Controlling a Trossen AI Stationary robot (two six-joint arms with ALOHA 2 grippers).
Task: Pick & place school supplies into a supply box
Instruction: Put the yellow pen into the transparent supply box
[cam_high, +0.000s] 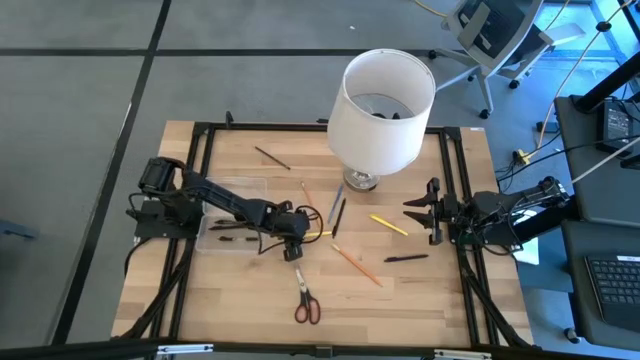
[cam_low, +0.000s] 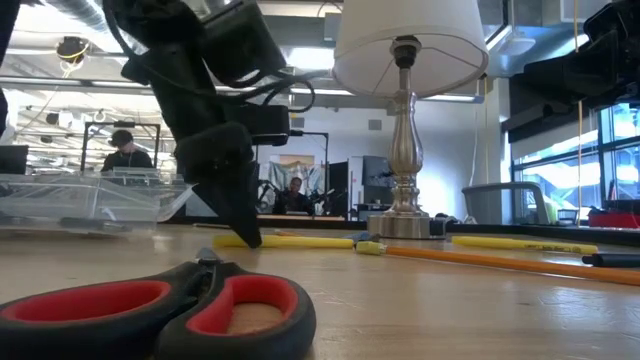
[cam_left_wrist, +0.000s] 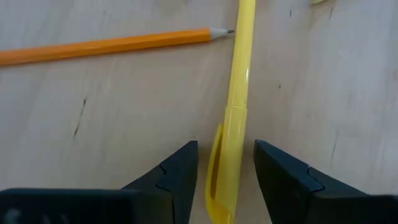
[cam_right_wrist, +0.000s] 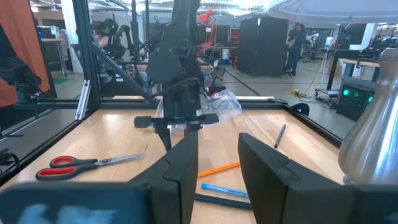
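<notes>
A yellow pen (cam_left_wrist: 238, 93) lies flat on the wooden table, beside the tip of an orange pencil (cam_left_wrist: 112, 45). My left gripper (cam_left_wrist: 226, 171) points steeply down over the pen's clip end, open, with one finger on either side of it and narrow gaps showing. In the high view my left gripper (cam_high: 297, 243) is just right of the clear supply box (cam_high: 232, 190), which holds a few dark pens. The red-handled scissors (cam_high: 306, 300) lie toward the near edge. My right gripper (cam_high: 430, 212) waits open at the right edge.
A white-shaded lamp (cam_high: 380, 100) stands at the far middle. Loose on the table lie another orange pencil (cam_high: 356, 264), a yellow pen (cam_high: 388, 224), a black pen (cam_high: 405, 258), a brown pencil (cam_high: 272, 157) and two pens (cam_high: 338, 210) by the lamp base.
</notes>
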